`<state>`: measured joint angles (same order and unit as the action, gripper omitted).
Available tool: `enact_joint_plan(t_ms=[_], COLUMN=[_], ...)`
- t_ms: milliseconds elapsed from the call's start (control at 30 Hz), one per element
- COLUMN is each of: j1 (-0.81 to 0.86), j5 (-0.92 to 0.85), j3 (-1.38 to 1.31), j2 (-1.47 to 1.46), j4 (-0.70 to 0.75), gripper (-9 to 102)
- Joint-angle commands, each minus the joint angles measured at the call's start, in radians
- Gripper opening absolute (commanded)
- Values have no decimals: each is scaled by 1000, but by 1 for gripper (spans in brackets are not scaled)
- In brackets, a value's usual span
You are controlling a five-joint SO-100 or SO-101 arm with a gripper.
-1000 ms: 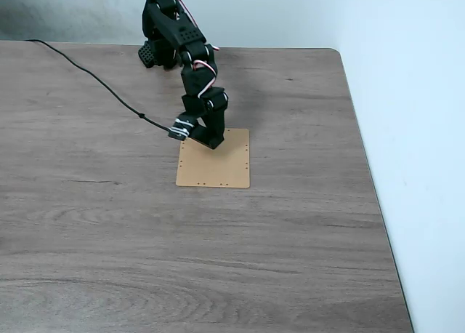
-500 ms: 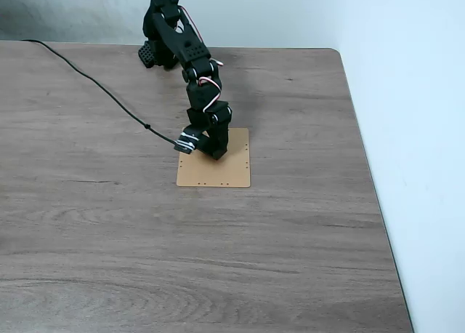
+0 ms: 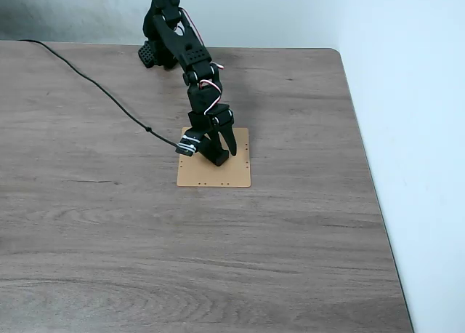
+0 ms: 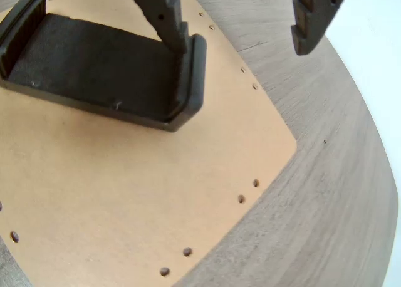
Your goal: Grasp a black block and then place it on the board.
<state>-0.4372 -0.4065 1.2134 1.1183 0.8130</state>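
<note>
**Letting go cleanly and lifting off the block**

From the left of my wrist view, the block (image 4: 94,67) lies flat on the board (image 4: 125,199), a matte black piece with raised lips at both ends, sitting toward the board's upper part. Its whole underside seems to rest on the tan surface; I see no corner hanging over an edge. One of my fingers (image 4: 164,17) comes down beside the block's right lip, touching it or very nearly so. My other finger (image 4: 313,17) hangs well off to the right, over the bare table (image 4: 338,174). So my jaws are spread wide and pinch nothing.

In the fixed view, my gripper (image 3: 221,147) stands low over the board's upper half, with the cable (image 3: 94,82) trailing away to the left across the table.

I judge the placing as done and the release as the step in hand. To do it well, I should rise straight up, not swing sideways, because the finger by the lip could drag or tip the block if I move across it. I should keep my jaws spread until my fingertips are above the lip. The block looks light and the board thin and loose on the table, so a snag could shift both. A slow, vertical lift is what I would choose.
</note>
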Motion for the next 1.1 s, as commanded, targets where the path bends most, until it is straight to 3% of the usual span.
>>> enact_joint_plan(t_ms=[0,167,433,600,800,933,1067], j1=[-9,28,120,213,290,342,360], j5=[-26,-20,63,209,331,319,345], j3=[-37,-6,311,591,850,1127,1322], j2=[89,252,583,810,1078,1312,1523], j4=[31,60,-8,-95,11,-83,-46], gripper=[20,0,0,0,0,0,0])
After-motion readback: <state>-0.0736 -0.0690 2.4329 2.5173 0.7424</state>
